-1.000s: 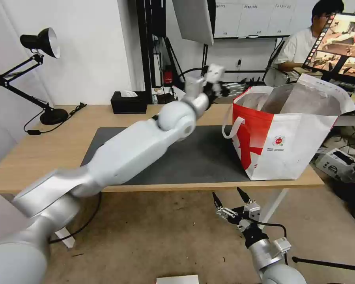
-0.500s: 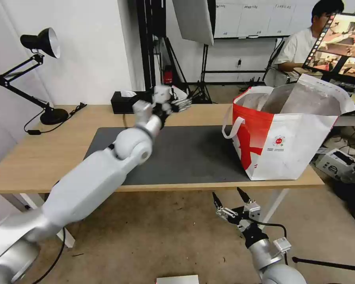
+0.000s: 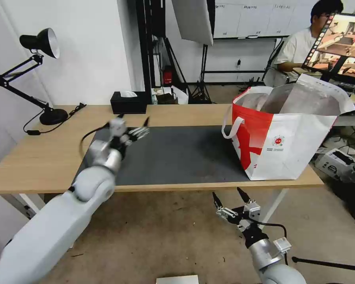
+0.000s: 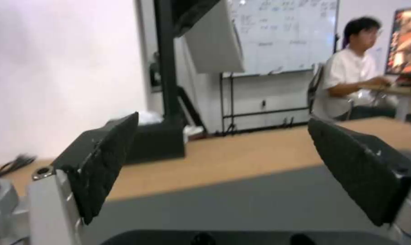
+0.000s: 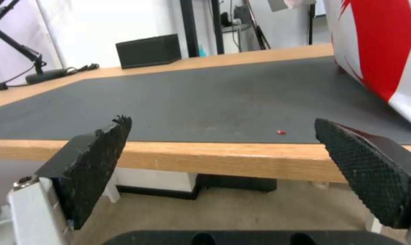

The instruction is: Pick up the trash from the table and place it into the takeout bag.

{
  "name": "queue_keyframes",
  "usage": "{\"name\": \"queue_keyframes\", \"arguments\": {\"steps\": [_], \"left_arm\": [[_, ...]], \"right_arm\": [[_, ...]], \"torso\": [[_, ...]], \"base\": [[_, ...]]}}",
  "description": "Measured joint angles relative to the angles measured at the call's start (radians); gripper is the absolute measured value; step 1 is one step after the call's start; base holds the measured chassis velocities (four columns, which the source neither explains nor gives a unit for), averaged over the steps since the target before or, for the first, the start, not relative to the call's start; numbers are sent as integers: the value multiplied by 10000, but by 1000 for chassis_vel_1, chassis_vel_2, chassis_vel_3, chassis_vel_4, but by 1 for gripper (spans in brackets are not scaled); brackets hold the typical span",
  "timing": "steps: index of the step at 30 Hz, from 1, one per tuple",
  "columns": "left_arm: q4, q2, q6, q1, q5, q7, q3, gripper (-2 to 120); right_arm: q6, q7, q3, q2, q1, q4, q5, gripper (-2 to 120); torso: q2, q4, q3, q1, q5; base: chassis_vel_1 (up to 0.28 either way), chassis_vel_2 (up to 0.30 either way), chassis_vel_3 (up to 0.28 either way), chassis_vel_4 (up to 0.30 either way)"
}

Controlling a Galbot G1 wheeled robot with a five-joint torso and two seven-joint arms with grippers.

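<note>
Pincer swung back from the bag, empty

Left pincer, a second ago up at the rim of the takeout bag, now hangs spread and empty over the far end of the mat; no trash lies on the table, so the clearing looks done; right pincer waits spread below the table's front edge; its wrist camera alone catches a tiny red crumb near the bag.

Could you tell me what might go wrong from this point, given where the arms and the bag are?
The takeout bag stands at the table corner, its base close to the front edge; a nudge could tip it off. The open left gripper hangs high over the mat; lowered near the desk lamp's cable, it could snag it.
</note>
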Motion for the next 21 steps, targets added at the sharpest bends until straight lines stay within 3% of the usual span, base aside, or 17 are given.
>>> {"name": "queue_keyframes", "arguments": {"steps": [8,21], "left_arm": [[-180,-248,-431,2024,869,-15,-1407,100],[-682,-1943,-863,4963,2245,265,-3329,100]], "right_arm": [[0,0,0,0,-1,0,0,100],[0,0,0,0,0,0,0,100]], "torso": [[0,-1,0,1,1],[1,-3,1,1,3]], "base": [[0,0,0,0],[0,0,0,0]]}}
